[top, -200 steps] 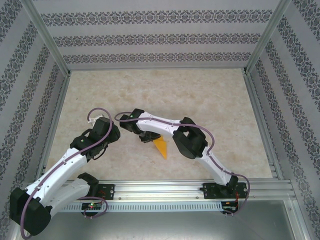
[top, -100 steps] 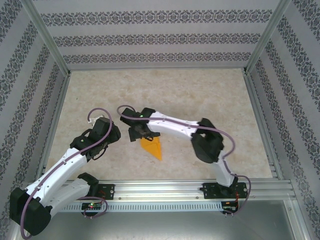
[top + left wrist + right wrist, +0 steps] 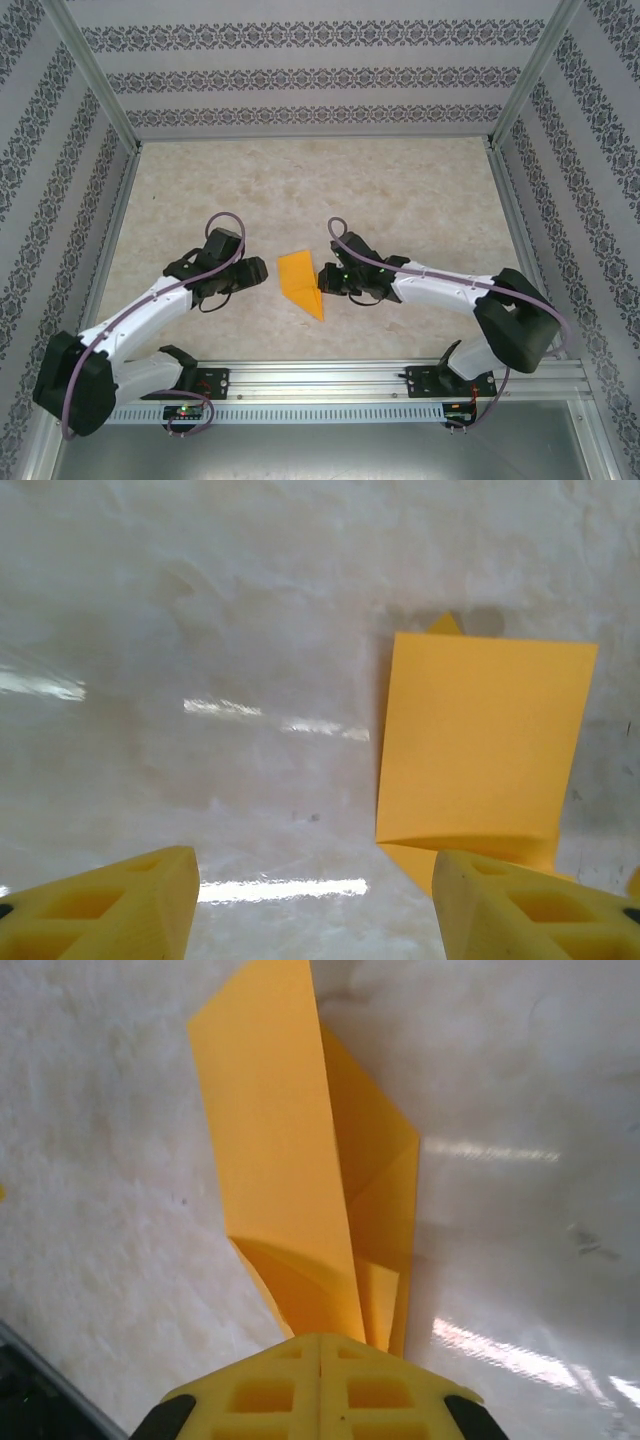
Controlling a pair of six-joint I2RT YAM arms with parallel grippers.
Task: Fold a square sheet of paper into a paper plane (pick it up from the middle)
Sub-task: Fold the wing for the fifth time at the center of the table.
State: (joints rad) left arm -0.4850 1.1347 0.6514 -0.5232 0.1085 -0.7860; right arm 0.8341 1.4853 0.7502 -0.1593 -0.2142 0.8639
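The square sheet of paper [image 3: 298, 281], orange-yellow, lies folded into a narrow pointed paper-plane shape in the middle of the table. One long flap stands up off the layers beneath. My left gripper [image 3: 257, 272] is just left of it, open, with bare table between its yellow fingers [image 3: 100, 905]. The sheet [image 3: 480, 740] lies ahead and to the right of them. My right gripper [image 3: 325, 280] is at the sheet's right edge, with its jaws pressed together [image 3: 320, 1360]. The folded sheet [image 3: 270, 1140] runs out from under the fingertips. I cannot tell whether any layer is pinched.
The beige marbled tabletop [image 3: 400, 190] is bare around the paper. Patterned walls and metal frame posts [image 3: 100, 80] close in the back and both sides. An aluminium rail [image 3: 330, 378] with both arm bases runs along the near edge.
My right arm has swung from reaching over the paper's left side to its right edge, with its jaws now together. My left gripper has moved right, closer to the paper. The paper has shifted slightly left.
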